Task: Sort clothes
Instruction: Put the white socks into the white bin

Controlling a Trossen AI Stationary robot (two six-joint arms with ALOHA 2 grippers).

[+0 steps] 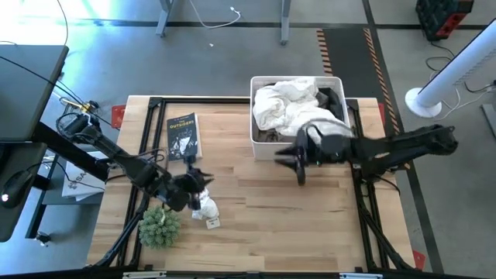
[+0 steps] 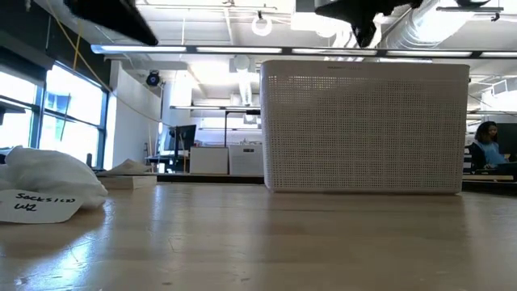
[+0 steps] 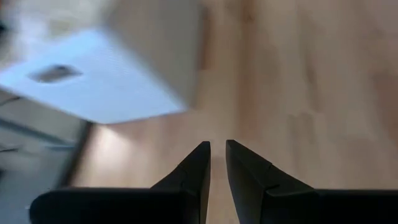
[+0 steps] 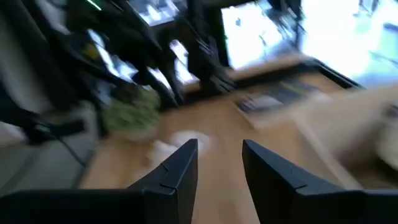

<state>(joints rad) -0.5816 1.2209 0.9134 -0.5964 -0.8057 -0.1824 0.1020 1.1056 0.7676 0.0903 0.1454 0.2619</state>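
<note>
— Where were the clothes (image 1: 294, 105) at that moment?

— Heaped in the white basket (image 1: 256, 128) at the far side of the table (image 1: 256, 225), right of the middle. Mostly white crumpled cloth on top, with a dark grey piece (image 1: 328, 98) showing at the basket's far right corner. One small white piece (image 1: 205, 205) lay apart, out on the wood near my left gripper, with a paper tag (image 1: 214, 222) beside it. From the low camera that tag had handwriting on it, next to a white bundle at the table's left edge.

— And your right gripper?

— My right gripper (image 1: 301, 159) hung just in front of the basket's near wall, above bare wood. Its fingers (image 4: 180, 165) stood apart with a clear gap between them, and nothing was in them.

— The left one?

— My left gripper (image 1: 198, 180) was over the near left part of the table, right by that small white piece. The fingers (image 3: 198, 163) were nearly together, only a thin slit between them, and I gripped nothing; past them I saw plain wood and the basket.

— Anything else on the table?

— A dark book (image 1: 182, 136) lay flat toward the far left, and a green spiky plant (image 1: 160, 226) sat at the near left corner, just beside my left arm. A person sat far off in the room.
</note>
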